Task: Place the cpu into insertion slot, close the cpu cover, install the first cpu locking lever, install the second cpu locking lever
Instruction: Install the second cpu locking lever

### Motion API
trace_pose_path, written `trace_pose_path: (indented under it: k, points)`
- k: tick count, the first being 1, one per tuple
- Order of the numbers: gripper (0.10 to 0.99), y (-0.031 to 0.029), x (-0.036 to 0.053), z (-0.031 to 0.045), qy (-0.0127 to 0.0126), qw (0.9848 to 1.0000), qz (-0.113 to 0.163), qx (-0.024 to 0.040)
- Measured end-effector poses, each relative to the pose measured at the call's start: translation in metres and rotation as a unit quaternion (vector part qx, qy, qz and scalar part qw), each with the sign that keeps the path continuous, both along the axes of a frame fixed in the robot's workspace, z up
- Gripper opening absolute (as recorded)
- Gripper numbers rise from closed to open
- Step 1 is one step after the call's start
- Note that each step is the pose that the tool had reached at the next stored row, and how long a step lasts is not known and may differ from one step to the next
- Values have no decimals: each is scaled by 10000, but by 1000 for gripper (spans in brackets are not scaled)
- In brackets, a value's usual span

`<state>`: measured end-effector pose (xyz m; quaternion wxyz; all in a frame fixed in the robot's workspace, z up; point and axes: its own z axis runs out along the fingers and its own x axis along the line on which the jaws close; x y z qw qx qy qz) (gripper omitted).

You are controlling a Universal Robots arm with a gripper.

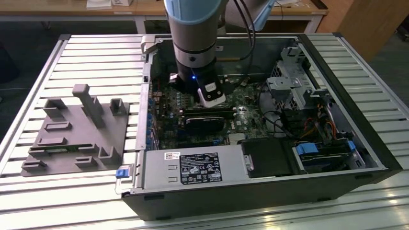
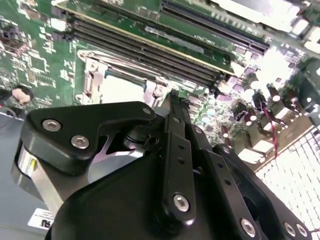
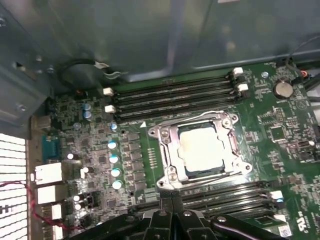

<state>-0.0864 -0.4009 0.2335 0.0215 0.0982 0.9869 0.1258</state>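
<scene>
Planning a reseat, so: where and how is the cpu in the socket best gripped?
By two opposite edges of the cpu, coming straight down from above: it lies flat, top face up. The cpu cover frames it and seems to overlap those edges, so likely only after the cover lifts.

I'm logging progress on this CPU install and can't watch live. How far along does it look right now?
Done: the cpu sits in the insertion slot, and the cpu cover appears to lie flat around it. In hand: nothing visible; the gripper, fingers together, hangs beside the socket's edge. Left: I cannot tell whether either locking lever is latched.
</scene>
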Motion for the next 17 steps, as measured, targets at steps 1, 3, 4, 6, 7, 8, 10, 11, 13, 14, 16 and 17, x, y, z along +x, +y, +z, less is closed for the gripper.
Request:
trace_pose_path:
  k: [1,3,4,6,7,8,10,11,13,14,16,17]
  points:
    - [106,3,13,0,0,10000,-6,-10]
    - [106,24,27,1,1,10000,-13,-39]
    - [106,39,33,0,0,10000,-14,-67]
    - [106,66,47,0,0,9999,-18,-123]
    - [106,77,56,0,0,9999,-20,-146]
    - [106,89,68,0,0,9999,-22,-160]
    - [106,111,104,-3,0,9999,-26,-167]
    - [106,119,128,-4,0,9999,-27,-168]
    - [106,136,180,-7,0,9999,-30,-170]
    - [106,147,203,-8,0,9999,-31,-170]
    - [106,182,239,-11,1,9998,-31,-174]
    - [106,202,257,-14,1,9998,-31,-175]
